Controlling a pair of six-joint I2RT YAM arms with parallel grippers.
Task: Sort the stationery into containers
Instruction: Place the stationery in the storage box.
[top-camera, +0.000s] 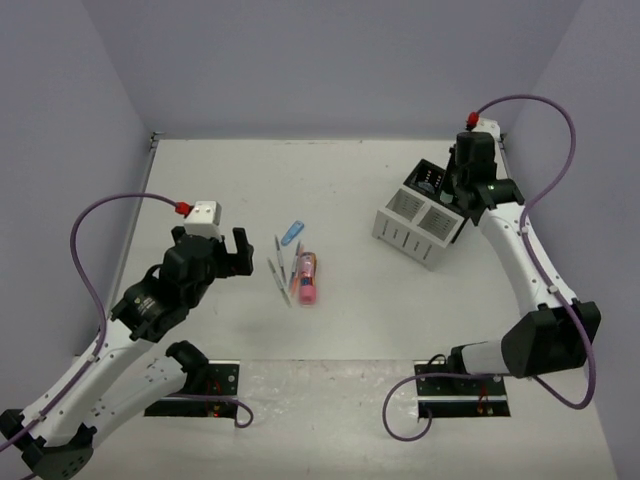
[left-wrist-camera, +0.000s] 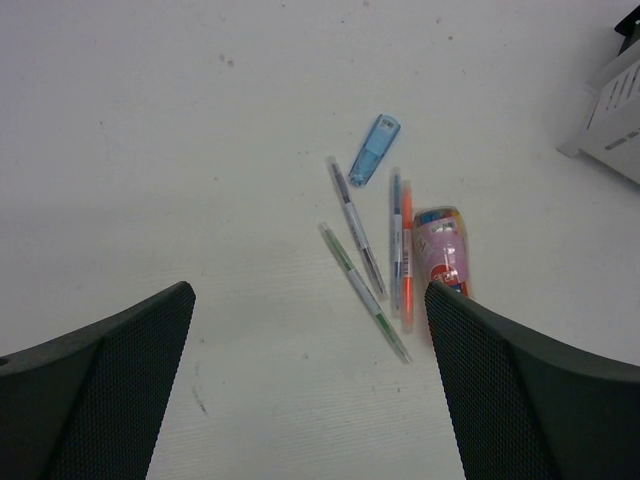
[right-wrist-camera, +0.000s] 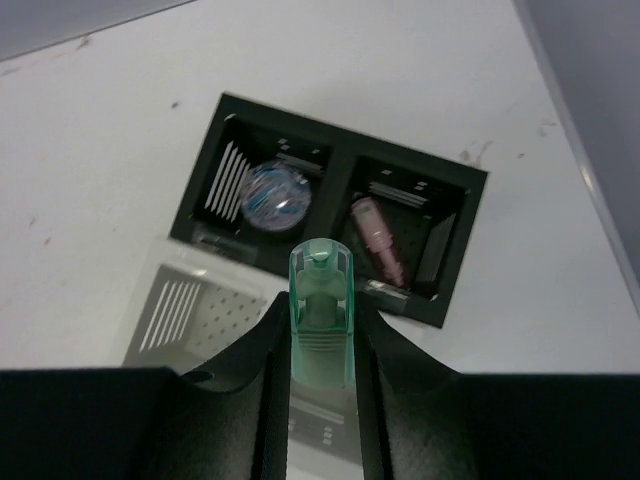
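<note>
My right gripper (right-wrist-camera: 322, 330) is shut on a green capsule-shaped piece (right-wrist-camera: 321, 310) and holds it above the organizer, over the seam between its black half (right-wrist-camera: 455, 180) and white half (right-wrist-camera: 150, 320). The black half's left cell holds a round grey-blue disc (right-wrist-camera: 275, 196); its right cell holds a pink capsule piece (right-wrist-camera: 378, 238). The organizer (top-camera: 420, 215) stands at the right of the table. My left gripper (left-wrist-camera: 310, 380) is open and empty, just short of the loose stationery: a blue capsule piece (left-wrist-camera: 374, 149), thin pens (left-wrist-camera: 357, 228) and a pink-orange glue stick (left-wrist-camera: 441, 250).
The stationery pile (top-camera: 295, 265) lies mid-table between the arms. The side walls close in the table on left and right. The right arm's cable (top-camera: 560, 130) loops above the organizer.
</note>
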